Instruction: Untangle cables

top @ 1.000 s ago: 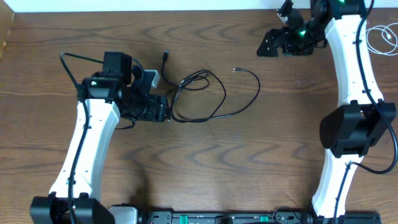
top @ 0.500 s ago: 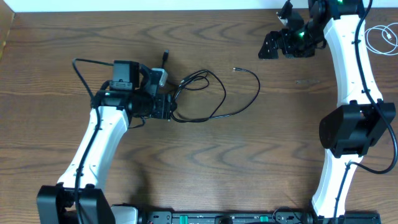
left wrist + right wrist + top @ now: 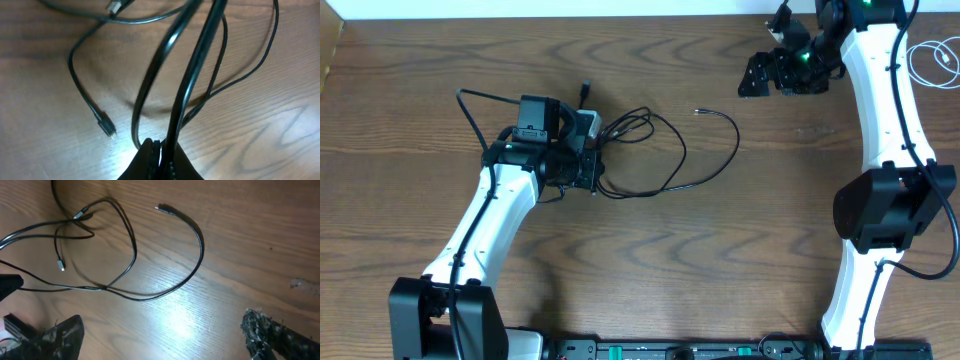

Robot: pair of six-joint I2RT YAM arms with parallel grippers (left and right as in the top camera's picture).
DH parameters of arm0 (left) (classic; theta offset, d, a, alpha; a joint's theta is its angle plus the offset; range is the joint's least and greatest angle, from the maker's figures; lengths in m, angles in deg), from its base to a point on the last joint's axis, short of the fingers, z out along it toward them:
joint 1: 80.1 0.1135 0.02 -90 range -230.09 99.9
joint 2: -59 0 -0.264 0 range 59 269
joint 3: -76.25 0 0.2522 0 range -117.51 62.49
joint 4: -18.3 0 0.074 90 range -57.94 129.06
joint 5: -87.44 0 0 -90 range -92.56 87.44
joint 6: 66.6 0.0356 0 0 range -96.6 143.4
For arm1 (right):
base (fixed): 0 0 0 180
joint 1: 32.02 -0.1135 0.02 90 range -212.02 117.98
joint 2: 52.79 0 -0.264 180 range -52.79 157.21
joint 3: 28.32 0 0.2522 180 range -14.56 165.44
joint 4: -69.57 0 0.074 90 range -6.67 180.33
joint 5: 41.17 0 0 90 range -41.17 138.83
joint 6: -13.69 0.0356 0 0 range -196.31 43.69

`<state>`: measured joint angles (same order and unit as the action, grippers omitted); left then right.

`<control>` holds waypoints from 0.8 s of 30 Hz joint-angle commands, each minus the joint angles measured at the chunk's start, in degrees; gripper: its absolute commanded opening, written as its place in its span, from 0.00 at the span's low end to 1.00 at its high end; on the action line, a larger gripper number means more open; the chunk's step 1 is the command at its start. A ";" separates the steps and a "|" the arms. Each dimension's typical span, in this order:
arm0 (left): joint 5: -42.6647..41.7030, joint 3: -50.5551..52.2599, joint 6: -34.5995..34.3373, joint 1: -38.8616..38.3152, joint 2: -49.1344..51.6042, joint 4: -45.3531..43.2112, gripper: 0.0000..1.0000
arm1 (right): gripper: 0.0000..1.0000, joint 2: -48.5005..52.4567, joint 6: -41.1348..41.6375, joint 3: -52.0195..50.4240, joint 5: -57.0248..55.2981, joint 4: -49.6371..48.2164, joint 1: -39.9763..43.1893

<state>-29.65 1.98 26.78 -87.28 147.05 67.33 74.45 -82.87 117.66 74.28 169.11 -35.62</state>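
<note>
Thin black cables [image 3: 665,150] lie in loose, crossing loops on the wooden table, left of centre. One plug end [image 3: 698,112] points toward the far side, and another plug [image 3: 586,88] lies behind the left arm. My left gripper [image 3: 592,172] is at the loops' left edge. In the left wrist view it [image 3: 161,152] is shut on a black cable strand [image 3: 192,75] that rises from the jaws, with a loose plug [image 3: 106,126] lying beside it. My right gripper [image 3: 756,76] hovers open at the far right, away from the loops. The right wrist view shows the cable loops [image 3: 134,250] ahead of its spread fingers [image 3: 270,330].
A coiled white cable [image 3: 932,60] lies at the far right edge, behind the right arm. The table's far edge [image 3: 570,16] runs along the top of the overhead view. Both arm bases stand at the near edge.
My left arm swung right into the cable loops, and its jaws closed from open onto a black strand. The right arm has hardly moved.
</note>
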 commanded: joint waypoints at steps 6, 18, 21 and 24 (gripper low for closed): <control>-2.25 -9.46 -19.82 0.17 -10.71 3.04 0.07 | 0.93 0.50 -10.14 -0.28 11.54 2.47 -3.26; -8.50 -10.34 -27.30 5.95 -17.31 -0.87 0.07 | 0.89 0.52 -9.81 -0.35 18.56 -3.67 -12.20; -8.26 -10.34 -27.23 6.99 -17.29 -0.66 0.07 | 0.82 0.76 -3.50 -0.35 14.23 -7.17 -15.58; -8.22 -10.34 -27.28 8.66 -17.29 0.66 0.08 | 0.75 1.46 3.74 -0.37 8.31 -10.93 -20.61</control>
<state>-36.87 -7.62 0.07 -80.28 130.24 67.11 74.48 -86.41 117.53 87.11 159.66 -52.38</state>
